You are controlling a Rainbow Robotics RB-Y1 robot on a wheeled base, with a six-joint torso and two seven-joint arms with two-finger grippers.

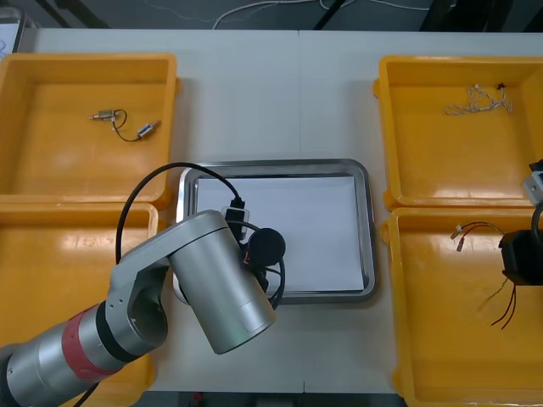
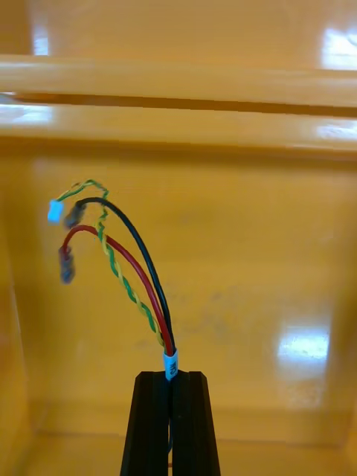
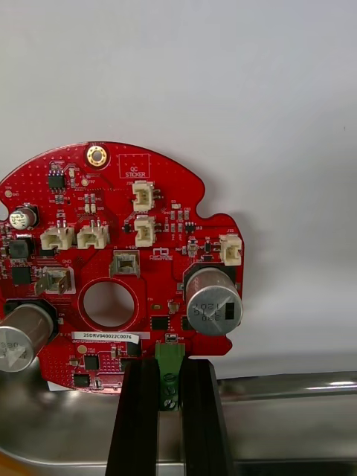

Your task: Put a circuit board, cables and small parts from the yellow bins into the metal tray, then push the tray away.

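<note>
The light table [image 1: 280, 93] carries four yellow bins, two per side, with the metal tray [image 1: 276, 163] between them; its inside is white. A seam runs down the tabletop, and beyond the far edge lies dark floor with a white lead [image 1: 254, 8].

Left gripper [image 3: 169, 364]: over the near left part of the tray, fingers pinched on a green connector at the edge of the round red circuit board [image 3: 119, 186]. The board stands over the white inside, past the shiny rim.

Right gripper [image 2: 171, 375]: over the near right bin [image 1: 424, 339], fingers closed on the red, black and yellow-green cable [image 2: 141, 282], which rises from them.

The far left bin [image 1: 51, 170] holds small metal parts [image 1: 123, 125]. The far right bin [image 1: 424, 170] holds a pale twisted cable [image 1: 479, 100].
</note>
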